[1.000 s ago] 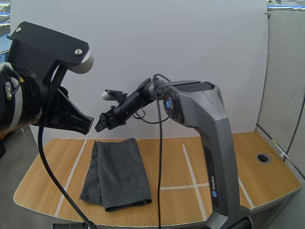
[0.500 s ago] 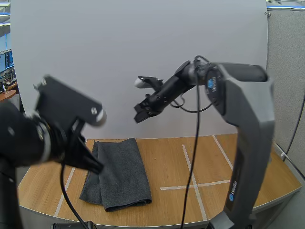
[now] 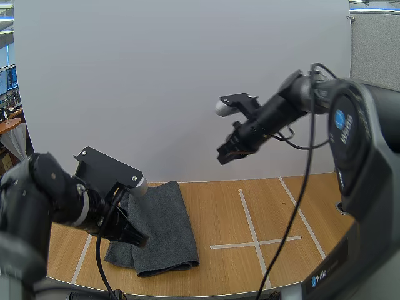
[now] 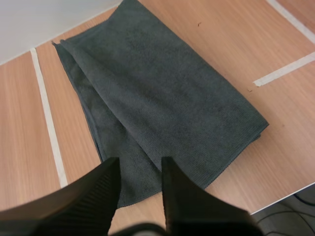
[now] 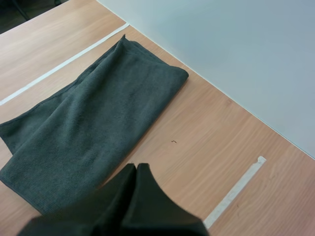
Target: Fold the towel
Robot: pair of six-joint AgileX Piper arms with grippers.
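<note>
**Operator:** Status of left gripper (image 4: pixel 140 164)?
**Technician:** Fingers apart, holding nothing, well above one end of the dark grey towel (image 4: pixel 162 98).
**Operator:** Right gripper (image 5: pixel 135 168)?
**Technician:** Fingers pressed together, empty, raised high above the table (image 3: pixel 275 212), well apart from the towel.
**Operator:** Towel position?
**Technician:** Folded lengthwise, flat on the table's left side between white tape lines (image 3: pixel 250 219).

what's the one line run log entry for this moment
towel: folded, flat on table | left tool: open, well above towel's near end | right tool: shut, empty, raised above table
</note>
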